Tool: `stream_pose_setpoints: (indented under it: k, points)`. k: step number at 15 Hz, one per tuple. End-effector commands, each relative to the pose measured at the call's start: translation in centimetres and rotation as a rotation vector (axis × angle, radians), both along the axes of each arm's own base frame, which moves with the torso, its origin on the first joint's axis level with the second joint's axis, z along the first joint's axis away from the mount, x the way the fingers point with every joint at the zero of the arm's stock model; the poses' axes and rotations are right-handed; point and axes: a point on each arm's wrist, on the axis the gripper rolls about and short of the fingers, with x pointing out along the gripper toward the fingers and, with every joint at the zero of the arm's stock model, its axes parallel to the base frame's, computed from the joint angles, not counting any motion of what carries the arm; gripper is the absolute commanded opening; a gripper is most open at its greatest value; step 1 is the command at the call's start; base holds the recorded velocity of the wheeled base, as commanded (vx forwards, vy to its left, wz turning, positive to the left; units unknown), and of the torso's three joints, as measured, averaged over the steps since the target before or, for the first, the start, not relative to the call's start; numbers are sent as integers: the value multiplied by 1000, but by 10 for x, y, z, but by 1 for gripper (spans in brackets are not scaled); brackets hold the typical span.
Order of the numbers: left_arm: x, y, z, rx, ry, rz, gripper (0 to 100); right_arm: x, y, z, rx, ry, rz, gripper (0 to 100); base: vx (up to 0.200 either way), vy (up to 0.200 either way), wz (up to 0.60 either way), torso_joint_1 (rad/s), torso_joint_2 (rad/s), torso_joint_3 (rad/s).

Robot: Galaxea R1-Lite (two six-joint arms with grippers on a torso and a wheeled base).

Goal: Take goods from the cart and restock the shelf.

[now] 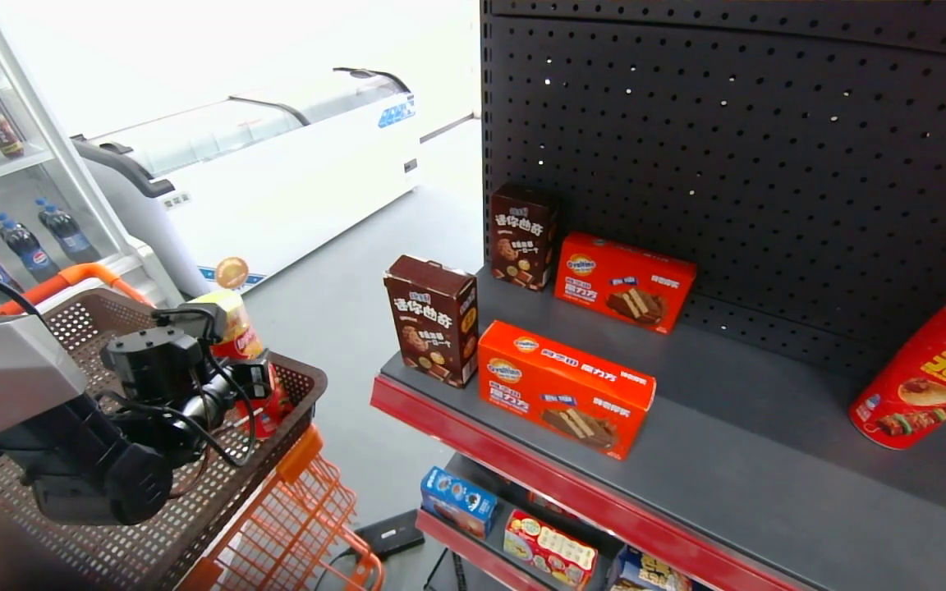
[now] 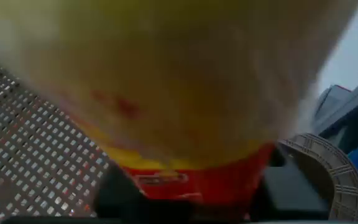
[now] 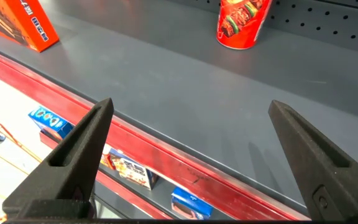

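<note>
The left tool (image 1: 255,382) is closed around a can (image 1: 233,322), holding it upright over the brown perforated basket of the cart (image 1: 302,379); whether anything else lies in the basket cannot be told. The right tool (image 3: 191,109) hangs open, fingers wide apart, above the front edge of the shelf (image 1: 769,460). On the shelf stand two brown boxes (image 1: 432,320) and two orange boxes (image 1: 563,386), a pair in front and a pair behind. Well apart from them, a second can (image 1: 933,369) stands upright in front of the pegboard. The lower shelf (image 1: 440,525) holds small packets.
</note>
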Motion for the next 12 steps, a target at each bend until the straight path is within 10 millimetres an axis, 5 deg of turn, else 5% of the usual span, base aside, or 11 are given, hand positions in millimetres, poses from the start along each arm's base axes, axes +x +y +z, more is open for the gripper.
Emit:
stream_pose_setpoints:
  k: [1, 4, 9, 12]
  points:
    - [3, -1, -1, 0, -1, -2, 0, 0, 0, 0, 0, -2, 1, 100, 0, 0, 0, 0, 0, 0]
    - [0, -6, 15, 3, -47, -11, 0, 0, 0, 0, 0, -2, 1, 100, 0, 0, 0, 0, 0, 0]
    - [-42, -31, 109, 43, -186, -106, 0, 0, 0, 0, 0, 0, 1, 100, 0, 0, 0, 0, 0, 0]
    - [-65, -40, 149, 30, -317, -174, 0, 0, 0, 0, 0, -2, 1, 100, 0, 0, 0, 0, 0, 0]
